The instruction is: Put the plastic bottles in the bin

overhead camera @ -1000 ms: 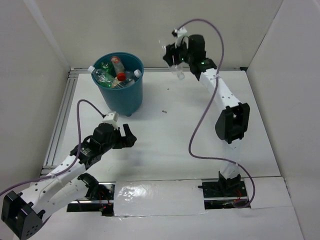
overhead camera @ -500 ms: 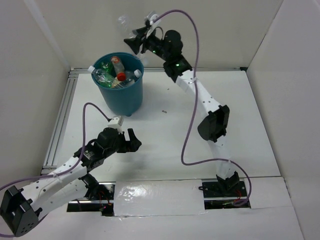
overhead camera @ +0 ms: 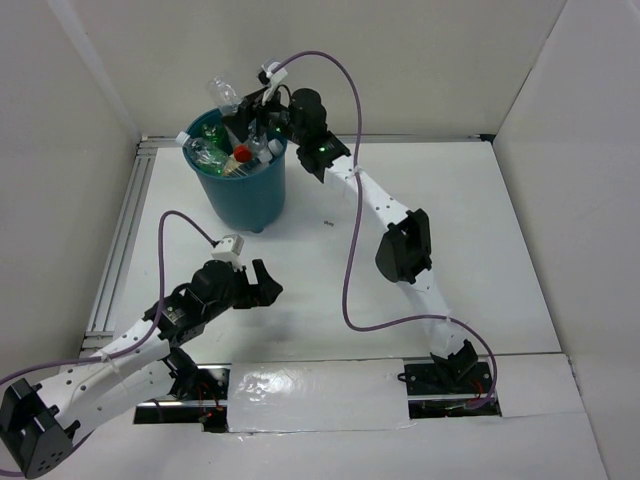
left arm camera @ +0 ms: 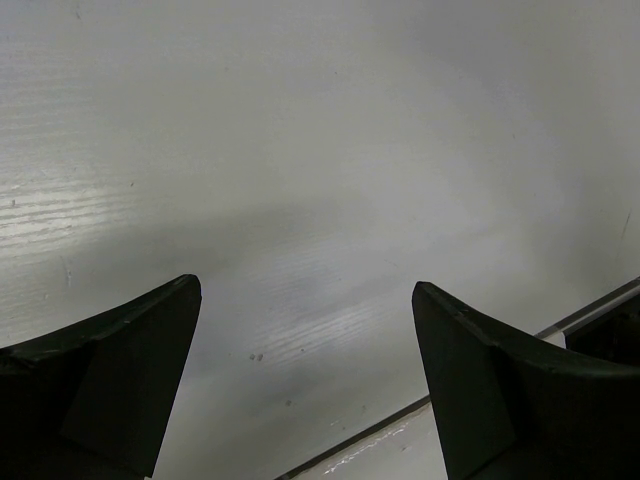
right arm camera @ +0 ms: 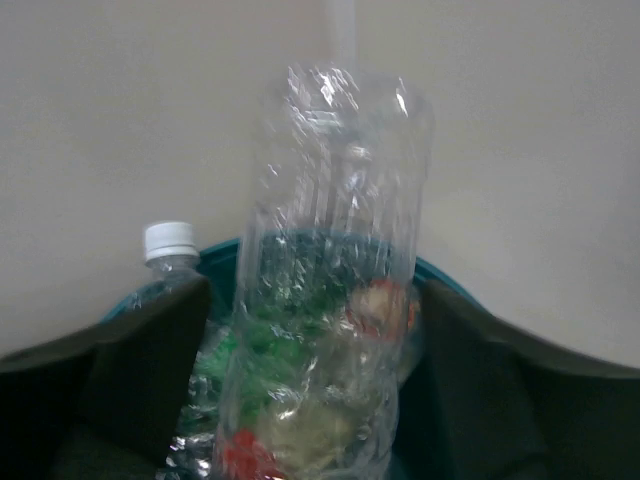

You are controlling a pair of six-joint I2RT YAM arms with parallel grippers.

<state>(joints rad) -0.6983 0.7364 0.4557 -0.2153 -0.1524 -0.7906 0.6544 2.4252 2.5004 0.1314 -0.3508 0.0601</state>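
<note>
The teal-blue bin (overhead camera: 245, 195) stands at the back left of the table and holds several plastic bottles, among them a green one (overhead camera: 211, 134), one with a red cap (overhead camera: 241, 154) and one with a white cap (overhead camera: 185, 138). My right gripper (overhead camera: 240, 115) is over the bin's mouth, letting go of a slim clear bottle (overhead camera: 222, 95) that points up and to the left. In the right wrist view this bottle (right arm camera: 335, 270) stands between the fingers, with the bin's rim (right arm camera: 452, 278) behind it. My left gripper (overhead camera: 264, 285) is open and empty, low over bare table (left arm camera: 305, 290).
An aluminium rail (overhead camera: 125, 230) runs along the table's left edge. White walls close in the left, back and right sides. A small dark speck (overhead camera: 327, 223) lies right of the bin. A taped strip (overhead camera: 310, 385) lies between the arm bases.
My right arm has swung left from the back middle, carrying the clear bottle over the bin. My left gripper has shifted slightly right and nearer.
</note>
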